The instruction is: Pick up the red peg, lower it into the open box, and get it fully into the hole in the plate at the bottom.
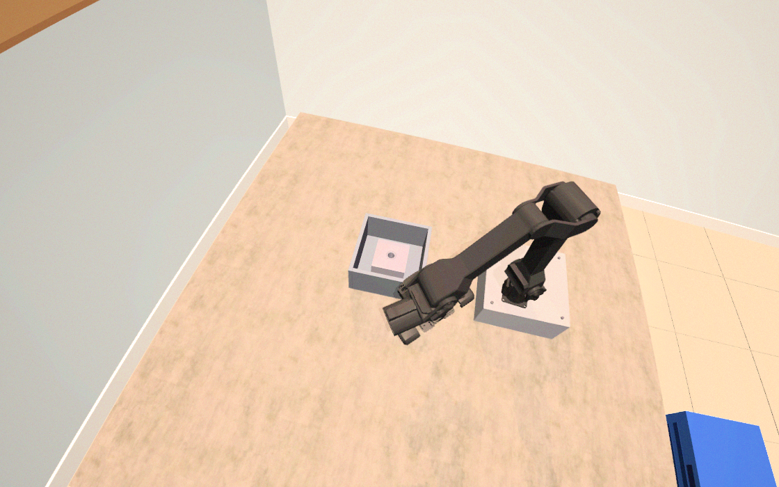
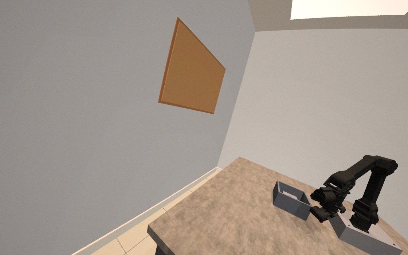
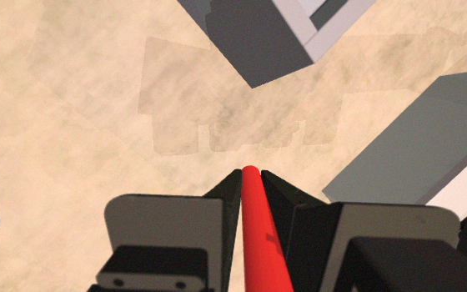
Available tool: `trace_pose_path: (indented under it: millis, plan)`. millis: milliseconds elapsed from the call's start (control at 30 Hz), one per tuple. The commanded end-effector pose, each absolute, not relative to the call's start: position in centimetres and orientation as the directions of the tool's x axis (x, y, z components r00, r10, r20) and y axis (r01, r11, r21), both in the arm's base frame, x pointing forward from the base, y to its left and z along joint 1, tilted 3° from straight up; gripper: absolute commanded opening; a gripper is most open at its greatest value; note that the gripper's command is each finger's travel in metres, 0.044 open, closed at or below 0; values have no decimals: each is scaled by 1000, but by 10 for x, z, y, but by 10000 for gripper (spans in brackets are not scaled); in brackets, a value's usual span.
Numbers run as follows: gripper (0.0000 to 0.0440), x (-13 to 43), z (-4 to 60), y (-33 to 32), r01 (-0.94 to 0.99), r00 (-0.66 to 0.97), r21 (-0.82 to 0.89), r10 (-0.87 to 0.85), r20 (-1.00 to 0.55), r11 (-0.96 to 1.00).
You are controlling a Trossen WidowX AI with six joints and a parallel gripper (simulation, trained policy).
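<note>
The red peg (image 3: 262, 234) is between the two fingers of my gripper (image 3: 250, 175), which is shut on it. The peg's far end shows at the fingertips in the wrist view, and a small red bit of the peg (image 2: 321, 222) shows under the hand in the exterior view. Peg and fingertips look to be above the table, beside the box. In the top view the hand hides the peg. The open grey box (image 1: 374, 283) (image 2: 289, 209) (image 3: 241, 46) stands on the table. The pale plate (image 1: 382, 264) lies at its bottom, with its hole (image 1: 390, 255) visible and no peg in it.
The arm's grey base block (image 1: 519, 323) (image 2: 364, 240) (image 3: 391, 138) stands to the right of the hand. The box's near wall is close to the hand. The wooden table (image 1: 247, 339) (image 2: 224, 218) carries them. A blue object (image 1: 728, 453) stands off the table at the lower right.
</note>
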State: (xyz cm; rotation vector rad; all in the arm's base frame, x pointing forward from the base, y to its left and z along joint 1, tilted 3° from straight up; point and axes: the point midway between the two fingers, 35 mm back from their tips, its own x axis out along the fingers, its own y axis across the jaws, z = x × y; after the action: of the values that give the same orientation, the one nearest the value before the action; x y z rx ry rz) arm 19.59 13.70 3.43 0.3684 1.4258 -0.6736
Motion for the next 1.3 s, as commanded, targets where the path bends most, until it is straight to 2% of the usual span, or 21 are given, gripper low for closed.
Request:
trace_pose_path:
  millis: [0, 600, 1267]
  plan:
    - [0, 207, 51, 135, 639, 38, -135, -207, -978, 757]
    - [0, 267, 95, 89, 778, 115, -69, -249, -962, 625]
    - [0, 328, 78, 13, 807, 128, -45, -250, -960, 588]
